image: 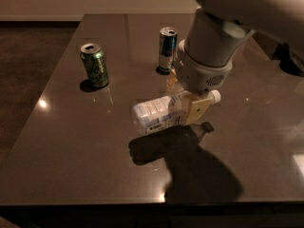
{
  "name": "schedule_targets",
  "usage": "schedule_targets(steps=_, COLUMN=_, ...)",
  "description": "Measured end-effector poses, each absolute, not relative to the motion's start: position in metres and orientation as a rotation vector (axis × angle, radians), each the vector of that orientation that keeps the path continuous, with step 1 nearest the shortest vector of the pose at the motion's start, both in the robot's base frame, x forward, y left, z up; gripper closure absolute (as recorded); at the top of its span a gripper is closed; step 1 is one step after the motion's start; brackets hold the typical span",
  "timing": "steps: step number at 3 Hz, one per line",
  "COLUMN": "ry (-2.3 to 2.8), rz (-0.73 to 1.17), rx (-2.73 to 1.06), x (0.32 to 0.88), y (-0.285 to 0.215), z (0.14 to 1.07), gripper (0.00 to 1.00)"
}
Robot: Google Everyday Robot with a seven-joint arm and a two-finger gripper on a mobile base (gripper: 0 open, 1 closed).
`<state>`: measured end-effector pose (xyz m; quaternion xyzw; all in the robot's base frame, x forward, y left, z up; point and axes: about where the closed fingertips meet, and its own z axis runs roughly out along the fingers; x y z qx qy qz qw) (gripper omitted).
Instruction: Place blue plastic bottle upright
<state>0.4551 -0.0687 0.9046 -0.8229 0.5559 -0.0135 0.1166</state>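
Observation:
The blue plastic bottle, clear with a pale printed label and a white cap, is held on its side, lifted above the dark table, its shadow lying below it. My gripper is shut on the bottle near its neck, coming down from the big white arm at the upper right. The bottle's base points left and its cap points right, tilted slightly upward.
A green can stands upright at the left. A slim blue-and-silver can stands upright behind the arm. The table's front edge runs along the bottom and its left edge borders dark carpet. A dark object sits at the far right.

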Motion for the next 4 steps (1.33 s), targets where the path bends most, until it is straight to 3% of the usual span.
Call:
schedule_targets(steps=2, ry=1.192, rz=-0.205, rx=-2.458, x=0.485, y=-0.067, z=0.938, gripper=1.00)
schedule_targets(steps=4, ry=0.794, rz=-0.564, rx=-2.434, x=0.508, y=-0.070, z=0.963, gripper=1.00)
